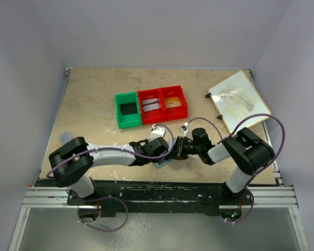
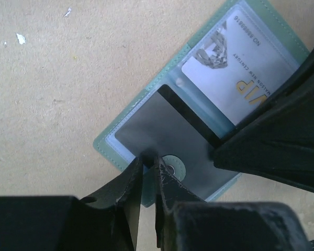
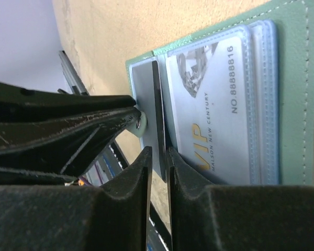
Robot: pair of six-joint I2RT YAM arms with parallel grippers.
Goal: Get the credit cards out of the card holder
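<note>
Card holder (image 2: 103, 146) lying open, your left gripper (image 2: 150, 157) slightly parted at the lower edge of the dark card (image 2: 162, 130), your right gripper (image 3: 158, 151) slightly parted beside the VIP card (image 3: 214, 104).

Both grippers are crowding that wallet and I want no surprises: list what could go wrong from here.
1. The right gripper has only the dark card's striped edge between its fingers; the card may slip free.
2. The left gripper sits only at the card holder's rim by the snap, so the holder may drag along.
3. Both grippers nearly touch; they could collide.
</note>
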